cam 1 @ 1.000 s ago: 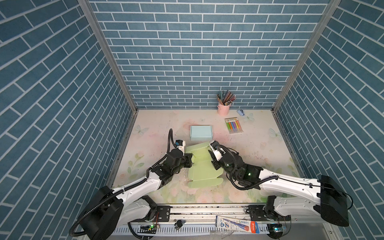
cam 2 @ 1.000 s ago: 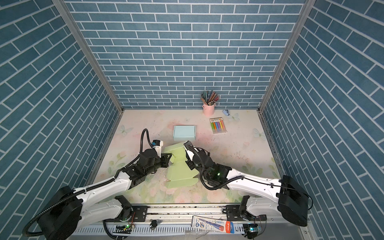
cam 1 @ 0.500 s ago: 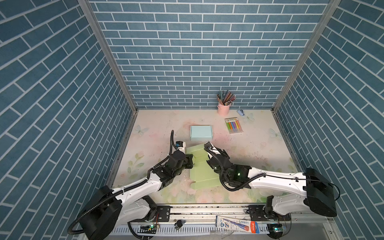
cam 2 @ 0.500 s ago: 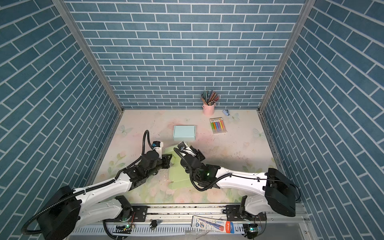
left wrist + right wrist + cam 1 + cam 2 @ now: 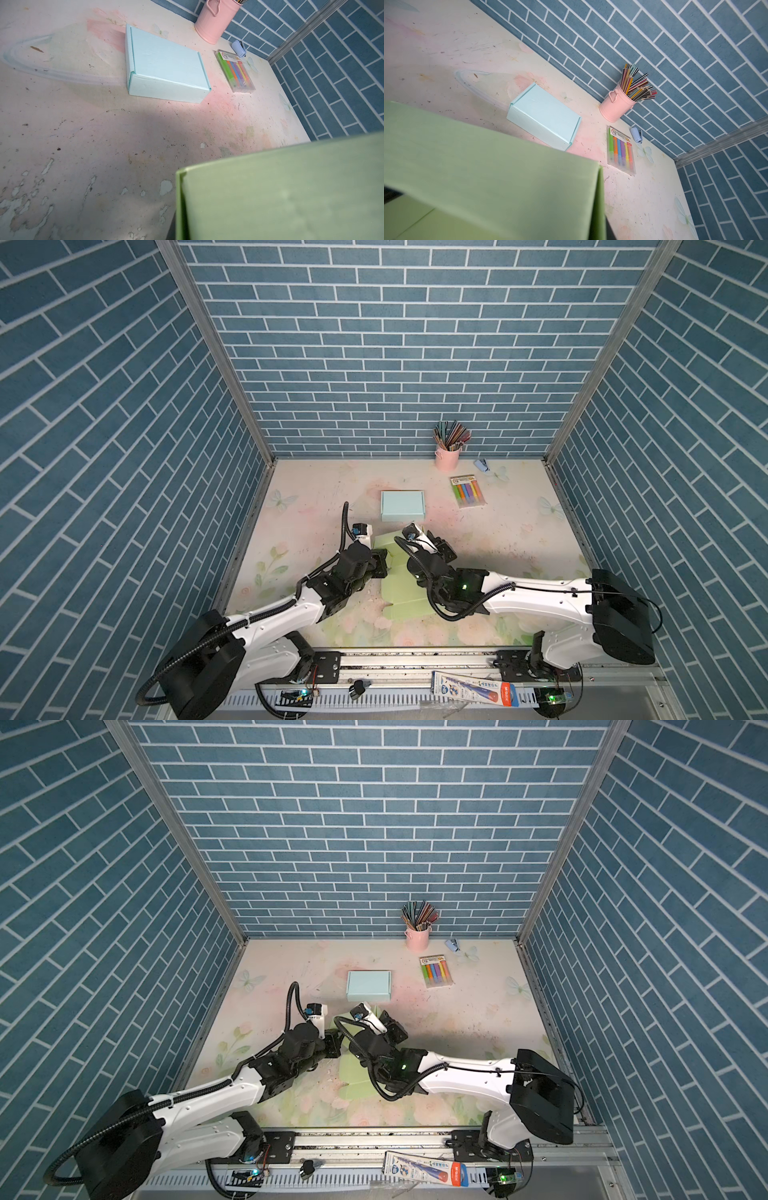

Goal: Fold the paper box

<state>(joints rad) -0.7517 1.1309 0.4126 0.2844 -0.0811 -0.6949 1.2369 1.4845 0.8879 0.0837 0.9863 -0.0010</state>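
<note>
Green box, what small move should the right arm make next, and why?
Probably close the right gripper on the right side of the green box: the left gripper seems shut on its left side, and an upright green panel rises close in each wrist view.

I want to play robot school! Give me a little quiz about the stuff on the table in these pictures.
1. How many coloured markers are in the marker pack?
2. True or false: the light blue box is closed up.
3. Which thing has flat panels lying open on the table?
A. marker pack
B. light blue box
C. green paper box

Key: 1. six; 2. true; 3. C.
</note>
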